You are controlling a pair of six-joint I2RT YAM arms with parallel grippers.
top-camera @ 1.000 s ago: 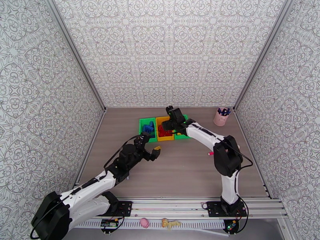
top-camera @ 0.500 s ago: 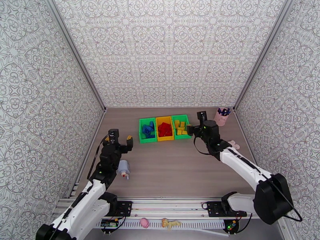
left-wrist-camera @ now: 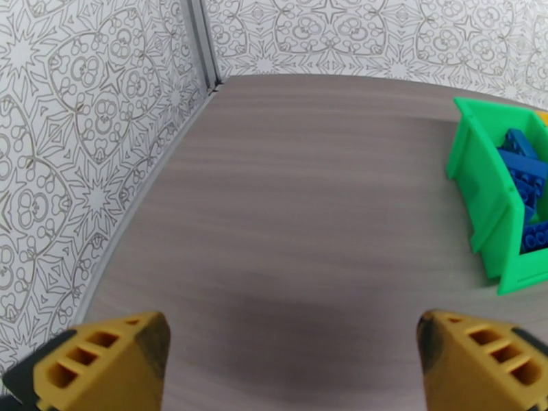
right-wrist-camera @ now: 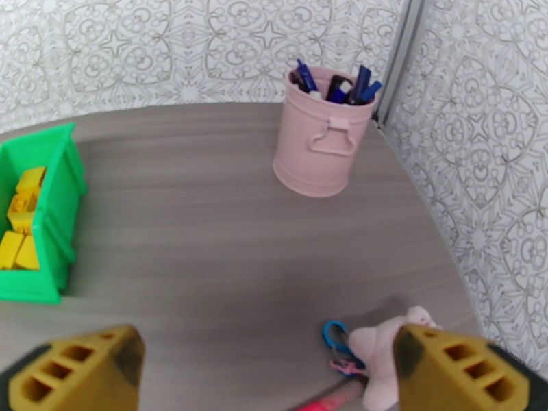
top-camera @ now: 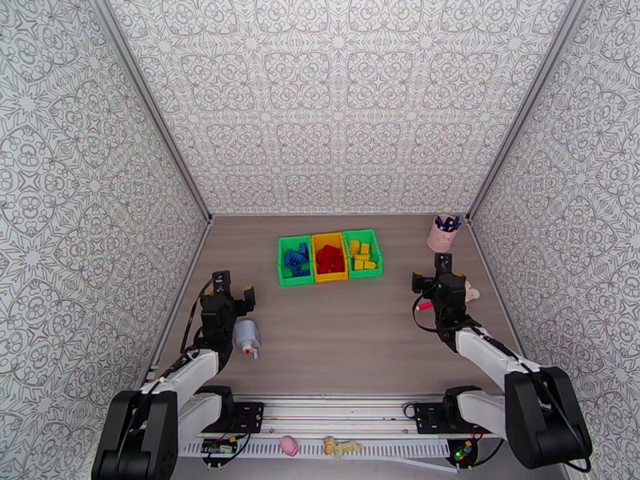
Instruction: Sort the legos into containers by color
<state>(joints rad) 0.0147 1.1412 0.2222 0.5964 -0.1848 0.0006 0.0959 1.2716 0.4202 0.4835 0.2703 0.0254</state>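
Three joined containers sit at the back middle of the table: a left green bin [top-camera: 282, 262] holding blue legos [top-camera: 297, 258], a yellow middle bin [top-camera: 314, 238] with red legos [top-camera: 329, 258], and a right green bin [top-camera: 377, 254] with yellow legos [top-camera: 362, 256]. The left wrist view has the blue-filled green bin [left-wrist-camera: 486, 193] at right. Yellow bricks [right-wrist-camera: 19, 222] in a green bin [right-wrist-camera: 55, 220] lie at left in the right wrist view. My left gripper [top-camera: 227, 295] is open and empty near the left wall. My right gripper [top-camera: 438, 278] is open and empty at the right.
A pink pen cup [top-camera: 442, 233] stands at the back right corner. A pink toy figure [right-wrist-camera: 387, 354] with a blue clip [right-wrist-camera: 337, 333] lies just under the right gripper. A white-blue bottle [top-camera: 247, 335] lies beside the left arm. Walls close in both sides.
Both arms have pulled back from the bins toward the sides. The right gripper left the bins and opened fully; the left swung to the left wall.
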